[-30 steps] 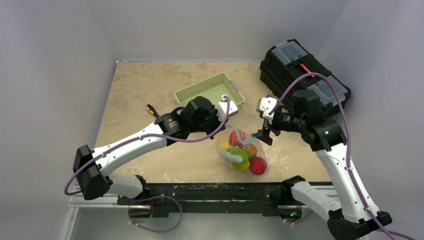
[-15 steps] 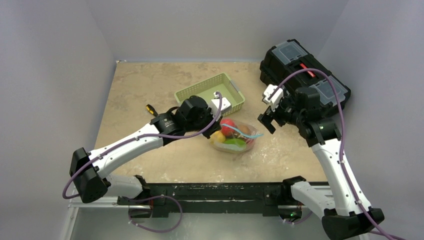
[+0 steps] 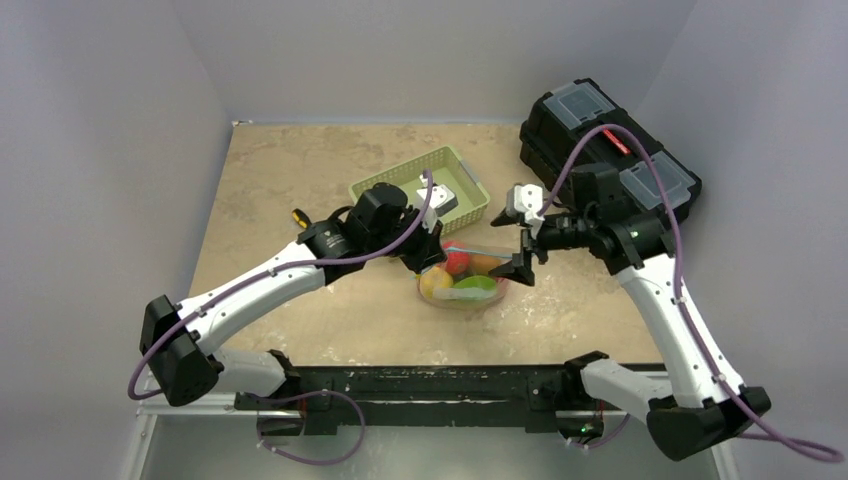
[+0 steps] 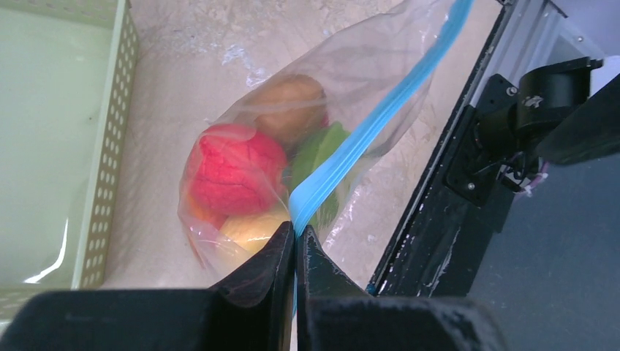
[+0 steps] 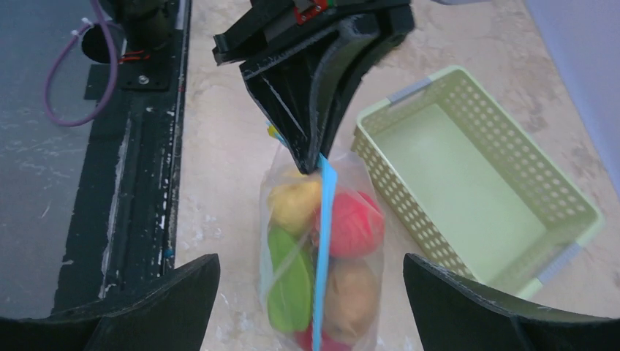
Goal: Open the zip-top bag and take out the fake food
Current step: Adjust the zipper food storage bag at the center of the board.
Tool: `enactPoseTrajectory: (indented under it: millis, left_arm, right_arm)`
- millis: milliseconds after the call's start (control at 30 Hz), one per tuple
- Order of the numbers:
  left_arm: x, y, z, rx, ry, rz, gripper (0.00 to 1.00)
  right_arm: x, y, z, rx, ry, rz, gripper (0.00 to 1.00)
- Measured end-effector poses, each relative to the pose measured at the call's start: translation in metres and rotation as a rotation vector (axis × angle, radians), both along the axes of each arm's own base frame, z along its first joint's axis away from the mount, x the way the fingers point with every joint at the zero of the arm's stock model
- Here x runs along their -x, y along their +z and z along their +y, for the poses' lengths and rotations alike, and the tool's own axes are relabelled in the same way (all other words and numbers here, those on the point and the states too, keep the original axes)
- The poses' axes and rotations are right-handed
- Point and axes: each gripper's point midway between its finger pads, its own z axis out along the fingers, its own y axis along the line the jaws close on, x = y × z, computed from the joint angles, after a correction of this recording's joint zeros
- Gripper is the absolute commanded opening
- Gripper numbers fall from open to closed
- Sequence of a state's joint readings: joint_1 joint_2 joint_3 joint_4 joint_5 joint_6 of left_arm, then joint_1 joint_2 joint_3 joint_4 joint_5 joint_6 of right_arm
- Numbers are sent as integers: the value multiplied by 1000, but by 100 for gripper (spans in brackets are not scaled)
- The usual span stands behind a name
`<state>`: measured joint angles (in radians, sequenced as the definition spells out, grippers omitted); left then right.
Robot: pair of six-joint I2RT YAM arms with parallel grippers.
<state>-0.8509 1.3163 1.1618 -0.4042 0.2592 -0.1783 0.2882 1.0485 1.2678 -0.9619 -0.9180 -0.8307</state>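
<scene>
Pinching zipper of bag [image 4: 343,66] with left gripper [image 4: 295,248], right gripper [image 5: 311,259] wide; could slip off slick strip when tugged.

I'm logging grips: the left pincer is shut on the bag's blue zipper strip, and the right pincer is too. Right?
No. The left pincer is shut on the zipper strip of the zip-top bag, but the right pincer is open, fingers spread wide; the right wrist view shows it.
</scene>
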Motion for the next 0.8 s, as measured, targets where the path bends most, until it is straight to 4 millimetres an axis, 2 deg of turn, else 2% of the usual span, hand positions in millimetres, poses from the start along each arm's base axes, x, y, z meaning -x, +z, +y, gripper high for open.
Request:
enactPoseTrajectory:
  millis: [133, 233, 333, 400, 433, 467, 500, 533, 667, 767, 800]
  left_arm:
    - [4, 4, -6, 28, -10, 37, 0]
    - [8, 6, -8, 43, -19, 60, 0]
    - [10, 8, -10, 55, -26, 76, 0]
    - [12, 9, -11, 62, -32, 82, 0]
    - [12, 9, -11, 63, -33, 83, 0]
    - [12, 10, -11, 64, -34, 83, 0]
    - [12, 10, -12, 65, -34, 82, 0]
    - [12, 11, -12, 67, -34, 82, 6]
    - [11, 16, -10, 79, -36, 80, 53]
    - [9, 30, -1, 116, -30, 44, 78]
    - [10, 37, 6, 136, -24, 17, 81]
  right_arm:
    - [1, -19, 24, 23, 57, 53, 83]
    - [-6, -37, 29, 61, 37, 79, 72]
    - [-16, -48, 30, 89, -3, 78, 46]
    - [-21, -51, 30, 101, -24, 71, 24]
    - [-24, -52, 30, 106, -29, 64, 9]
    - [-25, -52, 31, 107, -36, 61, 0]
    - [-25, -53, 31, 108, -39, 65, 0]
    - [-25, -53, 31, 108, -39, 64, 0]
    - [-28, -51, 30, 108, -59, 56, 0]
    - [-30, -48, 26, 102, -85, 54, 0]
    - [-31, -46, 23, 98, -97, 53, 0]
